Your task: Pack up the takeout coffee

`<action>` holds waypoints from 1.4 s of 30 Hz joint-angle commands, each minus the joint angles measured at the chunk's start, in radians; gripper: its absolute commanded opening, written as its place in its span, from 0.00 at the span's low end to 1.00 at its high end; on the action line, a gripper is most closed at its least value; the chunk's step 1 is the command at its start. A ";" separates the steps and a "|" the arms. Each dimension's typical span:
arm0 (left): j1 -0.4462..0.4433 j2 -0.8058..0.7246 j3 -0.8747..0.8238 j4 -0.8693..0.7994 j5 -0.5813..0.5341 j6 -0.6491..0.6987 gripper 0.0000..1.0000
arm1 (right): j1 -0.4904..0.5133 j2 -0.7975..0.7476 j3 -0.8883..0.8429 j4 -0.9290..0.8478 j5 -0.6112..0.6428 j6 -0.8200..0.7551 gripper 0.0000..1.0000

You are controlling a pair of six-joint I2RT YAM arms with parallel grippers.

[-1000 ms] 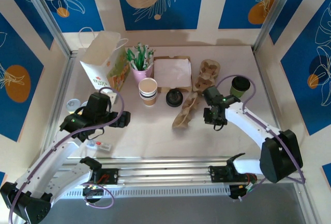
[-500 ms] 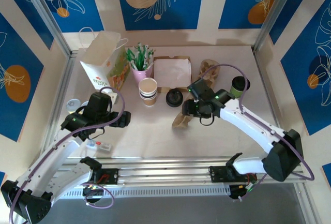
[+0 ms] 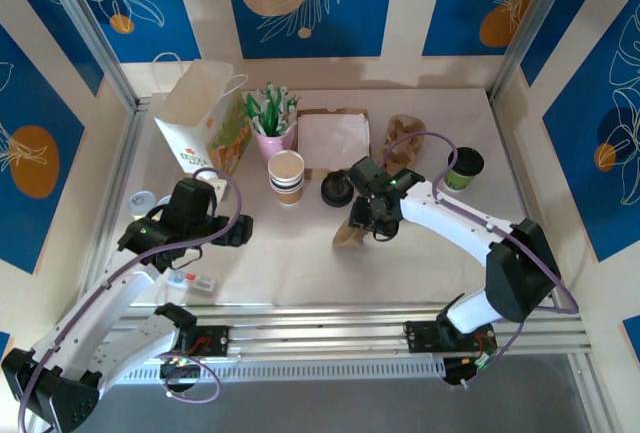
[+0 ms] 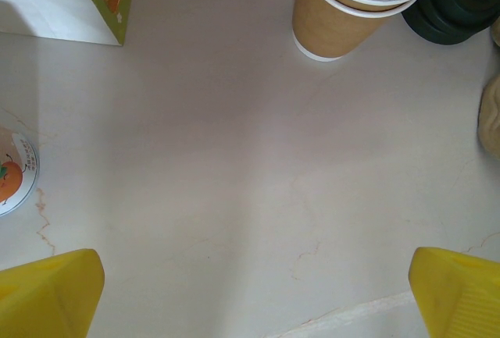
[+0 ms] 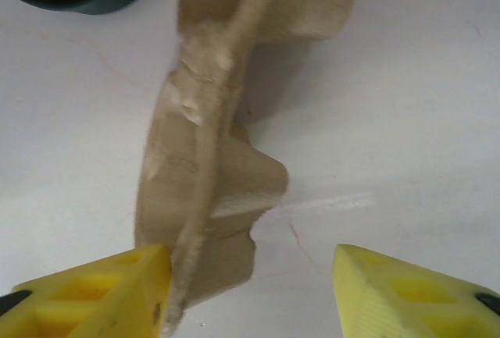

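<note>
The right gripper hangs with jaws spread over a crumpled pulp carrier, whose edge runs just beside one finger; the other finger stands clear. Black lids lie near. The left gripper is spread wide above bare table, near the cup stack. The coffee stands upright at the table's right, well apart from both grippers and from the bag.

The top camera looks steeply down from behind the arms over the whole table. Both wrist cameras face down, close above it; all three seemingly share the black lids.
</note>
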 commanded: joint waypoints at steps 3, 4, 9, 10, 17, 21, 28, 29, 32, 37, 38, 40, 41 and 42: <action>0.007 -0.001 -0.005 0.002 0.019 0.011 1.00 | -0.026 -0.053 -0.098 0.013 -0.008 0.038 0.50; 0.007 -0.002 -0.004 0.002 0.020 0.012 1.00 | -0.033 -0.059 -0.114 0.013 -0.015 0.039 0.48; 0.007 -0.003 -0.004 0.001 0.018 0.011 1.00 | -0.052 -0.157 -0.160 -0.036 0.047 0.060 0.47; 0.008 -0.004 -0.003 0.001 0.017 0.010 1.00 | -0.062 -0.192 -0.166 -0.048 0.061 0.050 0.48; 0.009 -0.069 0.017 0.001 0.012 -0.019 1.00 | -0.181 -0.313 -0.170 -0.054 0.018 -0.071 0.55; 0.009 -0.138 0.099 -0.023 -0.097 -0.101 1.00 | -0.168 -0.309 -0.126 -0.056 -0.031 -0.083 0.66; 0.016 -0.036 0.384 -0.093 -0.340 -0.203 1.00 | -0.108 -0.278 -0.123 0.012 -0.053 -0.056 0.91; 0.020 0.000 0.415 -0.104 -0.361 -0.202 1.00 | -0.101 -0.271 -0.121 0.014 -0.052 -0.053 0.92; 0.069 0.131 0.545 -0.168 -0.350 -0.224 1.00 | -0.075 -0.265 -0.121 0.015 -0.035 -0.052 0.94; 0.203 0.284 0.680 -0.176 -0.218 -0.294 1.00 | -0.045 -0.280 -0.119 0.009 -0.025 -0.085 0.95; 0.226 0.311 0.700 -0.179 -0.203 -0.304 1.00 | -0.042 -0.285 -0.117 0.002 -0.019 -0.088 0.95; 0.286 0.377 0.737 -0.195 -0.159 -0.334 1.00 | -0.029 -0.307 -0.120 -0.012 0.000 -0.093 0.95; 0.313 0.403 0.746 -0.198 -0.127 -0.349 1.00 | -0.025 -0.317 -0.121 -0.016 0.007 -0.095 0.95; 0.340 0.430 0.755 -0.200 -0.101 -0.370 1.00 | -0.020 -0.334 -0.124 -0.019 0.010 -0.100 0.95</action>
